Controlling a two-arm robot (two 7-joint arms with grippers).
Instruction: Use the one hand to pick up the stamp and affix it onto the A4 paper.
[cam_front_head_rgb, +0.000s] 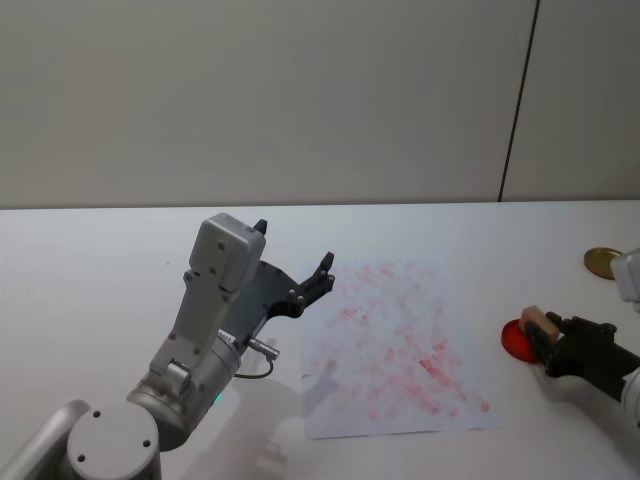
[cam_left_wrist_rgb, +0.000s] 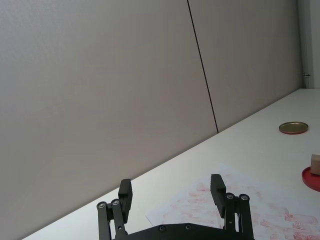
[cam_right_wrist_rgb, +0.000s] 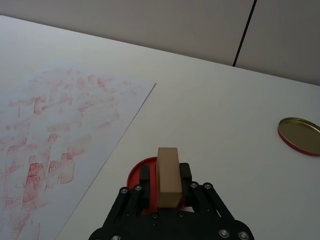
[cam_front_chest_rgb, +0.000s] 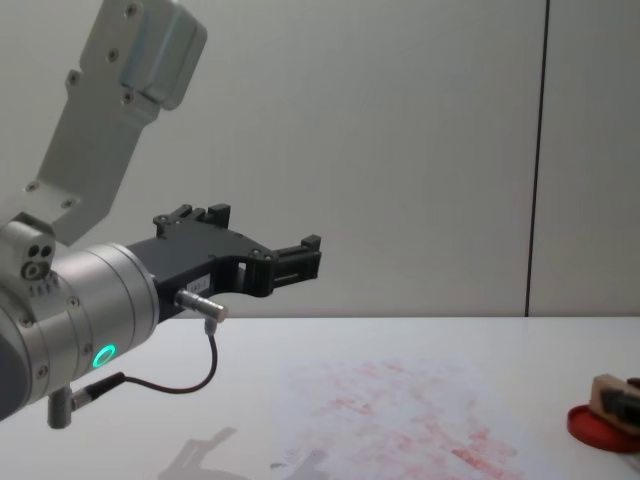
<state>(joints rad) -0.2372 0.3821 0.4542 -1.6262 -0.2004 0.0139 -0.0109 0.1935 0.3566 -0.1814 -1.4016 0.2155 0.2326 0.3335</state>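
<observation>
Head view placed the right gripper (cam_front_head_rgb: 543, 336) at the table's right edge, its slim dark fingers closed on the stamp (cam_front_head_rgb: 541, 323), a small tan wooden block. The block stood over the round red ink pad (cam_front_head_rgb: 516, 338); whether it touched the pad could not be told. In the right wrist view the stamp (cam_right_wrist_rgb: 168, 175) sat upright between the fingers (cam_right_wrist_rgb: 145, 187), with the ink pad (cam_right_wrist_rgb: 137, 172) showing beneath and behind it. The pad lay just beside the right border of the A4 paper (cam_front_head_rgb: 395, 345), with a narrow strip of bare white table (cam_front_head_rgb: 90, 270) between the two. The sheet, mottled with faint red prints, lay flat with its long sides running away from the robot and its near edge close to the table's front. A gold-coloured round lid (cam_front_head_rgb: 602, 262) rested farther back on the right, well apart from the pad.

The left gripper (cam_front_head_rgb: 298, 266) hung raised above the table just off the paper's left border, its fingers (cam_left_wrist_rgb: 218, 186) spread wide with nothing between them. Open tabletop ran from the paper's far edge to the wall.
</observation>
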